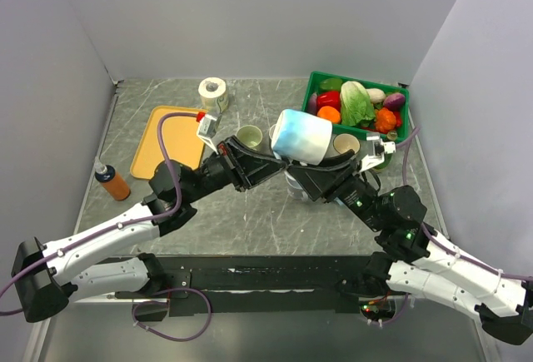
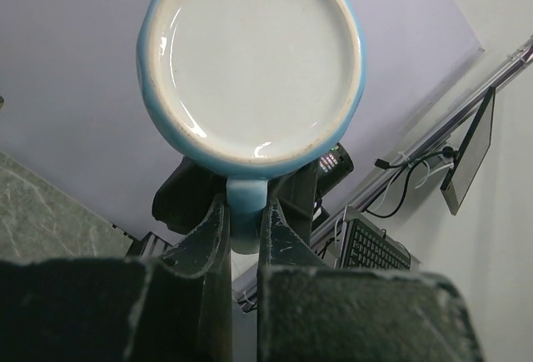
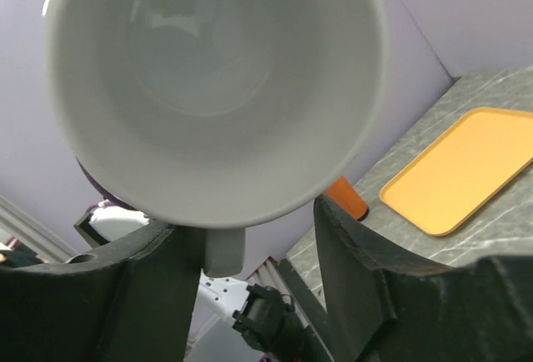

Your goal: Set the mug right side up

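Centre frame: the left gripper (image 2: 244,209) clenches the handle (image 2: 246,200) of the mug (image 1: 301,136), held sideways in mid-air, while the right gripper (image 3: 252,219) stands unclenched astride it and should seat firmly before any release.

Cups (image 1: 250,136), basket (image 1: 313,86) crowd behind mug (image 1: 301,136); tray (image 1: 146,154) side open.

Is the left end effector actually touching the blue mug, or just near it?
Touching. In the left wrist view, the left end effector pinches the mug by its handle, no gap.
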